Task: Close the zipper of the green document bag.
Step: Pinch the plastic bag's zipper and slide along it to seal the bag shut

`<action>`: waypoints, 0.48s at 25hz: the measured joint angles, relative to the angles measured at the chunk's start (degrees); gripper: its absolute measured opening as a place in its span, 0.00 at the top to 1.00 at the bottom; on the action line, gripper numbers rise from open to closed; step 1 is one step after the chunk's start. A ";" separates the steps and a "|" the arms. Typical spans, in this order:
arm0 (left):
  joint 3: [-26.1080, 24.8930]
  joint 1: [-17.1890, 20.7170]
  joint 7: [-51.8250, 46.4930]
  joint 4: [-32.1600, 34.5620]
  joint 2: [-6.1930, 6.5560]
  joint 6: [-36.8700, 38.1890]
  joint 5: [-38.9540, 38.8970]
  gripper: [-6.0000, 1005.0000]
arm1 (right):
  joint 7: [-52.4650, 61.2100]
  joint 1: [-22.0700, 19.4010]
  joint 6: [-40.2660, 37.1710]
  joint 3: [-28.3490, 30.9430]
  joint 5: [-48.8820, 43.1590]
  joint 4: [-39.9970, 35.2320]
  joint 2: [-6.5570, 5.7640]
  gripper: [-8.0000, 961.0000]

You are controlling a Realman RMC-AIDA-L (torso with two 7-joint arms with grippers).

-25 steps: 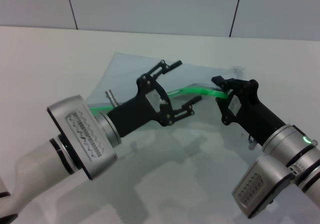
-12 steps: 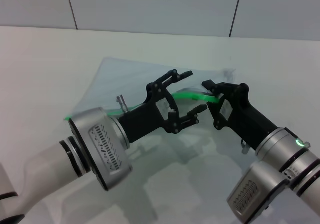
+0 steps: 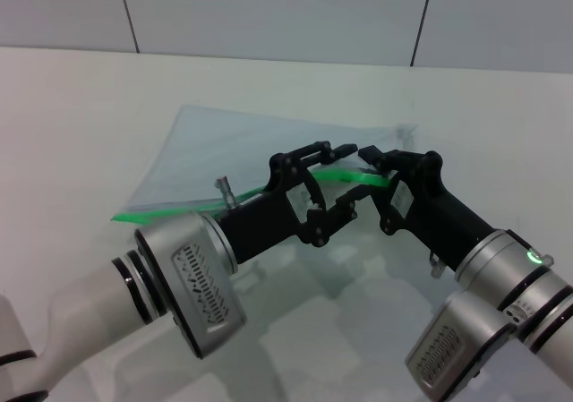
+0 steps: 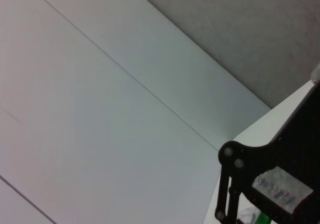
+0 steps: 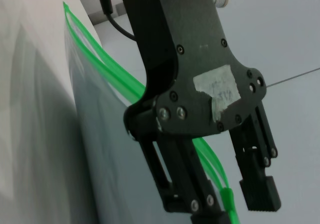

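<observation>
We see a white table (image 3: 72, 106) filling most of the head view, with a pale grey panelled wall (image 3: 269, 12) behind it at 12 o'clock; two dark seams run down the panels. The tabletop is matte, with soft shadows under both arms.

Left to right: the green document bag (image 3: 206, 156) lies roughly mid-table, translucent, its far corner toward 11 o'clock. The zipper (image 3: 148, 214) runs along its near long edge, from the free end at 9 o'clock to between the two grippers. In the right wrist view the zipper (image 5: 100, 52) shows as two separate green strips, so that stretch is unzipped.

Left gripper (image 3: 345, 180) comes in from 7 o'clock, over the bag's middle. Fingers spread apart, nothing clamped; the green strip passes between them.

Right gripper (image 3: 374, 167) comes in from 5 o'clock, tips just beside the left gripper's. Its fingers meet at the green strip's right end; they're clamped on it. Slider not made out in the head view.

Left wrist view shows only wall panels (image 4: 100, 109), part of a black gripper frame (image 4: 280, 174) and a bit of the green strip at the bottom edge.
</observation>
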 joint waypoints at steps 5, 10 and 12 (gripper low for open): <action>0.07 0.03 1.35 -0.01 -0.03 -0.01 0.10 0.56 | -0.15 0.00 0.01 -0.05 0.00 0.00 0.00 0.89; 0.07 0.13 1.94 -0.01 -0.03 -0.01 0.20 0.65 | -0.19 -0.01 0.02 -0.12 0.01 0.00 0.00 0.88; 0.03 0.17 2.38 -0.01 -0.03 -0.01 0.20 0.69 | -0.19 -0.02 0.02 -0.17 0.01 0.00 0.00 0.88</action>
